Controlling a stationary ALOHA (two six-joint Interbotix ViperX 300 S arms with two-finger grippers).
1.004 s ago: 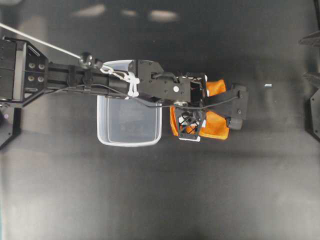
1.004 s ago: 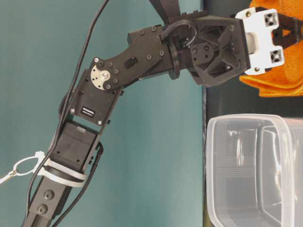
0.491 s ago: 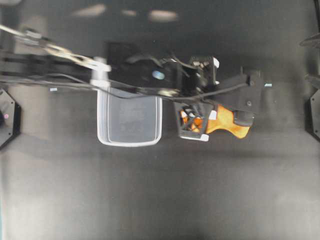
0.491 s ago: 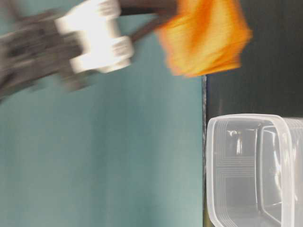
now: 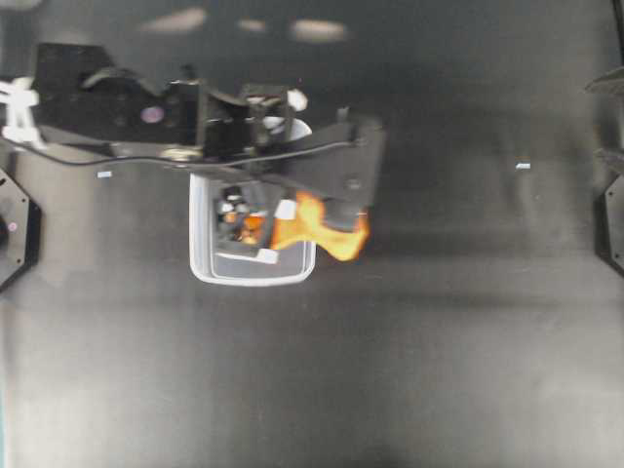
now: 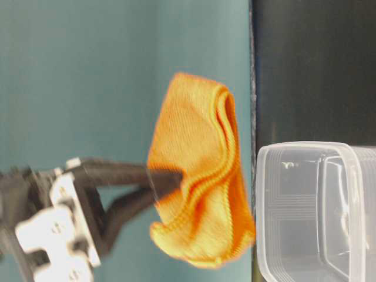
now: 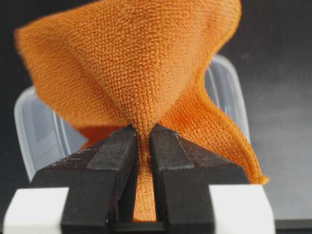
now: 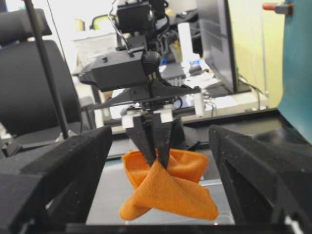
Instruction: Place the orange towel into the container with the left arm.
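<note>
My left gripper point(image 5: 277, 232) is shut on the orange towel point(image 5: 322, 229) and holds it in the air. The towel hangs bunched over the right end of the clear container point(image 5: 200, 263). In the left wrist view the fingertips point(image 7: 168, 141) pinch a fold of the towel point(image 7: 136, 63), with the container point(image 7: 228, 92) below. The table-level view shows the towel point(image 6: 200, 182) lifted beside the container's rim point(image 6: 264, 211). The right wrist view faces the hanging towel point(image 8: 170, 190) and the left gripper point(image 8: 156, 148). My right gripper point(image 8: 158, 217) is open and empty, well away from them.
The dark table point(image 5: 439, 341) spreads around the container. Black parts of the right arm point(image 5: 609, 195) sit at the right edge. A small white speck point(image 5: 523, 166) lies on the table at the right. A teal wall point(image 6: 88, 88) stands behind the table.
My left gripper has lifted the towel off the table and swung it left, from beside the container to above its right end. The container has not moved.
</note>
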